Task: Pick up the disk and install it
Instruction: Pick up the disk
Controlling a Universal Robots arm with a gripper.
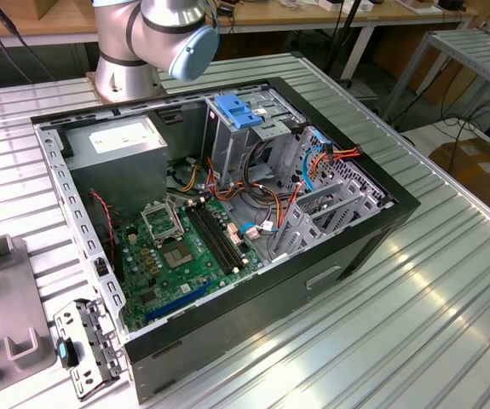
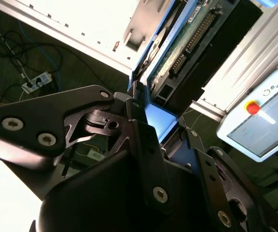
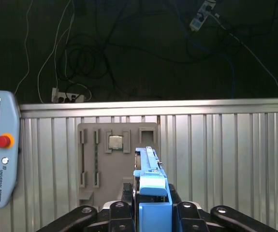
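Aloft, gripper (image 3: pixel 151 209) clamps disk (image 3: pixel 150 175).

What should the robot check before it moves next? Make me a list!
1. Dark rectangular metal disk with blue plastic side rails held in the end effector: ok, clamped between its fingers.
2. Disk clear of the flat grey tray: ok, held well above it.
3. Black metal computer case open: ok, side panel off.
4. Bay under the flat blue plastic latch plate free: cannot tell.
5. Loose orange cables tidy: not ok, they sprawl across the case's middle.
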